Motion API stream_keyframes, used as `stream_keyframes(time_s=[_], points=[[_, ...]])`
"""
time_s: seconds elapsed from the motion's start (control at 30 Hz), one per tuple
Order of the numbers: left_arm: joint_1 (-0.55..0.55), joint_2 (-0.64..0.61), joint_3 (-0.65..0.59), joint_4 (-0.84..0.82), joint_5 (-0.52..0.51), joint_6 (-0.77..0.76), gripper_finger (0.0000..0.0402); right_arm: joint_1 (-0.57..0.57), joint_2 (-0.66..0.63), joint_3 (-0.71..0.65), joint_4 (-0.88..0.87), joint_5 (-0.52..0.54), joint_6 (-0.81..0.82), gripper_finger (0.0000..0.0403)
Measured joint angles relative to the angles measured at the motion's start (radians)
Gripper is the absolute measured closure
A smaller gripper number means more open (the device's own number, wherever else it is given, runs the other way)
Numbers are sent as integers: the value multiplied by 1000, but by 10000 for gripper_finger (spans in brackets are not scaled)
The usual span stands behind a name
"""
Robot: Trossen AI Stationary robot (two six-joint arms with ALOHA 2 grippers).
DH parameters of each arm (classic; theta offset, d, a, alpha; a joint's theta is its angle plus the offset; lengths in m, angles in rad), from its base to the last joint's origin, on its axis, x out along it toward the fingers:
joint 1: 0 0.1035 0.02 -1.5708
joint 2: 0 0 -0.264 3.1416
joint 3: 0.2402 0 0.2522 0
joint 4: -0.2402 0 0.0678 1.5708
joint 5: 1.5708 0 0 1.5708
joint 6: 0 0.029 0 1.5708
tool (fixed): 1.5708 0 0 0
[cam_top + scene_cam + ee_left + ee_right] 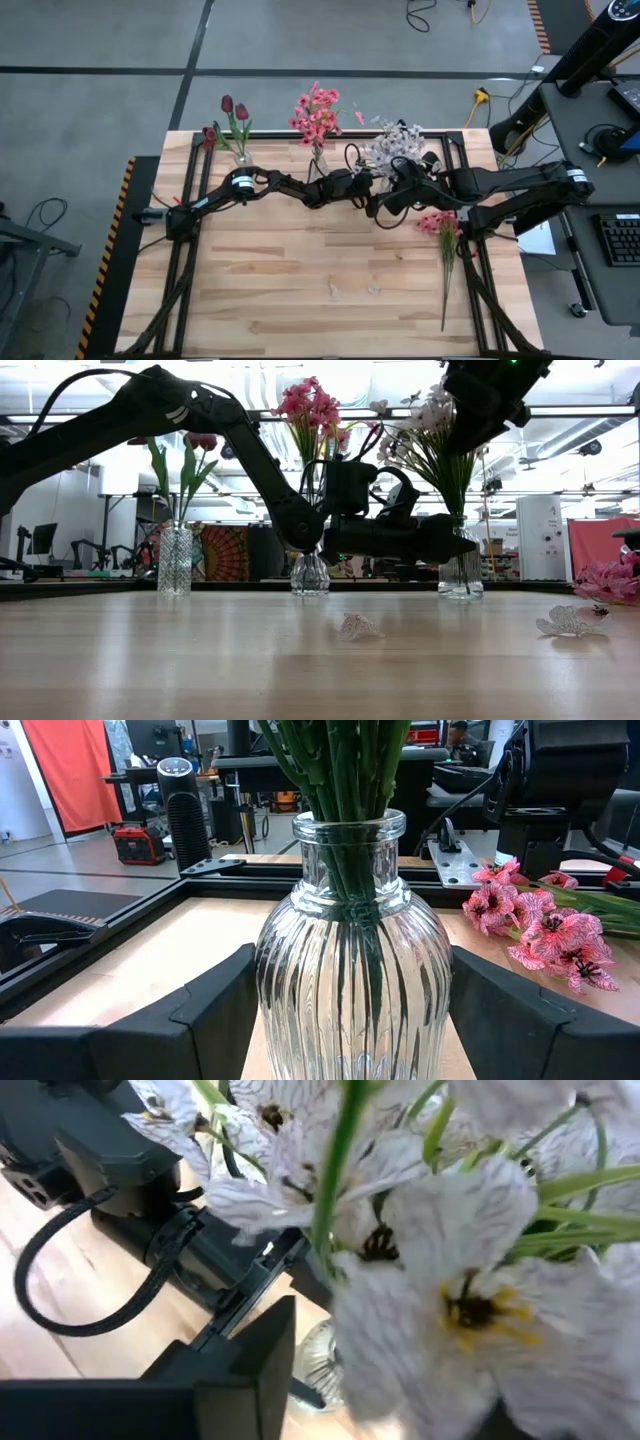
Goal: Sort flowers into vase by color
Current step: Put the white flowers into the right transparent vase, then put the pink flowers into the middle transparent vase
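Between the spread fingers of the left gripper (345,1020), a ribbed glass vase (350,970) of white flowers (395,145) is framed.
Among those blooms, the right gripper (405,172) is poised; its fingers are part open, but whether they are moving cannot be told.

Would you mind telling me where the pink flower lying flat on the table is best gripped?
Grip the pink flower on its bare green stem, a little below the bloom, coming straight down from above with the fingers across the stem. It lies flat with the bloom toward the vases, and the stem is thin and clear of other things, while the bloom would crush.
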Motion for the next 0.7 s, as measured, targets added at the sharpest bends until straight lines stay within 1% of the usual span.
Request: stream_keyframes(time_s=[0.1,0.23,0.37,0.43,0.53,0.7], points=[[0,0,0,0,0,0,136,5,-8,18,-32,-2,14,227],[0,0,0,0,0,0,132,11,-10,58,-90,-21,38,212],[0,0,0,3,-1,0,115,18,-11,98,-153,-33,61,208],[0,4,-5,-38,-3,-1,105,19,-11,118,-180,-39,70,209],[0,19,-11,-61,-8,-16,94,28,-11,140,-199,-44,77,211],[0,8,-5,-37,-5,-24,85,33,-11,155,-205,-44,77,211]])
